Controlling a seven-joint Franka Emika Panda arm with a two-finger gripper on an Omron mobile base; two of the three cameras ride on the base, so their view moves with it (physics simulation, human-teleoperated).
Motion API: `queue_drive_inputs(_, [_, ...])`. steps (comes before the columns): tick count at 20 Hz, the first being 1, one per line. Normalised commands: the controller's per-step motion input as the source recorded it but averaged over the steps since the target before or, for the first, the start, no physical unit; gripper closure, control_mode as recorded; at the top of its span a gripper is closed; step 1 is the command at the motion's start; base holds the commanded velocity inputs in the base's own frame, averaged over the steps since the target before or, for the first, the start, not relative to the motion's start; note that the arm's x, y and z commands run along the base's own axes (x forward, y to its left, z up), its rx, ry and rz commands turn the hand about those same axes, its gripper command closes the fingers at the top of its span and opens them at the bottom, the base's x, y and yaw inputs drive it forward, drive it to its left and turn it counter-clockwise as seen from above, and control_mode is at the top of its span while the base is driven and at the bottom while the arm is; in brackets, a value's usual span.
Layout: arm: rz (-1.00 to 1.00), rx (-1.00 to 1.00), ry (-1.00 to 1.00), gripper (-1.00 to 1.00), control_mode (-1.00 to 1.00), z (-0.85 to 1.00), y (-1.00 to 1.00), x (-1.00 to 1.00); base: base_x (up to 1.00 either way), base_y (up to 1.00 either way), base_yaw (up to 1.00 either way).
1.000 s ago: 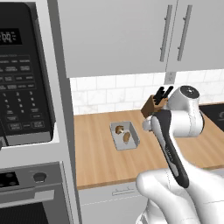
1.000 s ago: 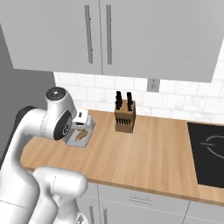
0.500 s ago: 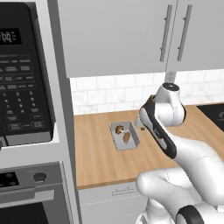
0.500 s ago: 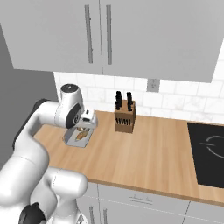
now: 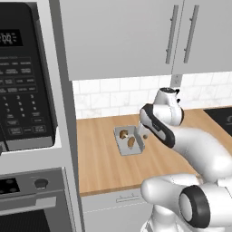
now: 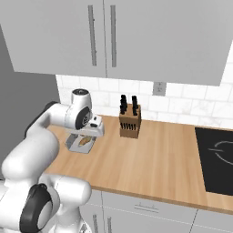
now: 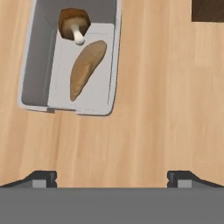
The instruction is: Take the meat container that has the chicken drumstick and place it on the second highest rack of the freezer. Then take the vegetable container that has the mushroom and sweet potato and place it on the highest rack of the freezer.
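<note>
Gripper (image 7: 112, 177) spread wide above the wooden counter (image 7: 166, 100)
Knife block (image 6: 129, 120) off to one side; container (image 7: 39, 65) with mushroom (image 7: 73, 24) and sweet potato (image 7: 86, 68) ahead-left of the fingertips.

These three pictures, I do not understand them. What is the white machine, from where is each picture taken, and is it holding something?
The white machine is a robot arm with a two-finger hand, in a simulated kitchen. Two pictures come from cameras on its base, behind the arm to its left and right. The third comes from a camera on the hand, looking down.

On the wooden counter sits a grey rectangular container holding a brown-capped mushroom and an oblong tan sweet potato. A wooden knife block with black handles stands further along the counter.

The hand holds nothing: its fingers are apart, above the counter beside the container.
</note>
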Motion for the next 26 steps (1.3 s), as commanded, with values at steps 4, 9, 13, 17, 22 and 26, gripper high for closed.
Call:
queue_drive_inputs(4, [-0.02,0.0,0.0,-1.0,-1.0,-0.3,0.22,0.17,0.0,0.0,0.0])
queue_drive_inputs(9, [-0.06,0.0,0.0,-1.0,-1.0,-0.44,0.22,0.45,0.0,0.0,0.0])
queue_drive_inputs(13, [-0.07,0.0,0.0,-1.0,-1.0,-0.33,0.01,0.42,0.0,0.0,0.0])
queue_drive_inputs(17, [-0.09,0.0,0.0,-1.0,-1.0,-0.21,0.0,0.23,0.0,0.0,0.0])
queue_drive_inputs(22, [-0.13,0.03,0.05,-1.0,-1.0,-0.21,0.0,0.0,0.0,0.0,0.0])
queue_drive_inputs(26, [-0.12,0.0,0.05,-1.0,-1.0,-0.42,0.0,0.01,0.0,0.0,0.0])
